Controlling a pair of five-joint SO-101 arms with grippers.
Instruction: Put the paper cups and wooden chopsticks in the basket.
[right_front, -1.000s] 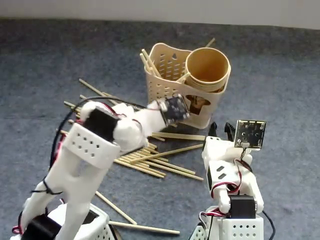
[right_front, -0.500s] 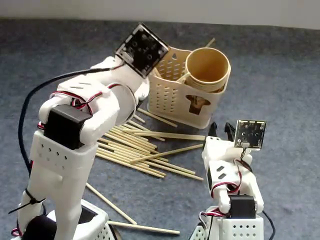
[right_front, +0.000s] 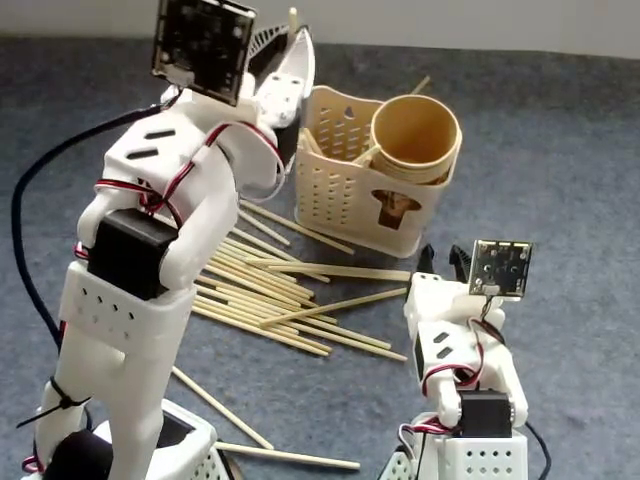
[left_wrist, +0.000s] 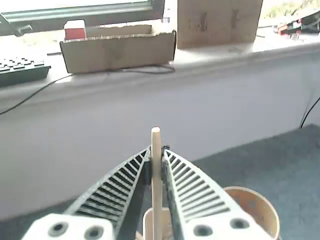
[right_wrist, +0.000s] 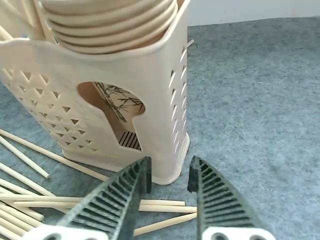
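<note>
Grey counter (right_front: 560, 150) under all; left arm (right_front: 170, 220) raised tall beside basket (right_front: 340, 190); basket upright on counter, stacked paper cups (right_front: 415, 135) inside one compartment; loose wooden chopsticks (right_front: 280, 300) piled on counter in front of basket; right end effector (right_wrist: 170, 172) low, just in front of basket, fingers spread, holding nothing; left end effector (left_wrist: 156, 152) above basket, pinching one upright chopstick (left_wrist: 156, 137)

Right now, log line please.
left jaws shut on chopstick, high near basket | right jaws open, facing basket | cups in basket | loose chopsticks on table
</note>
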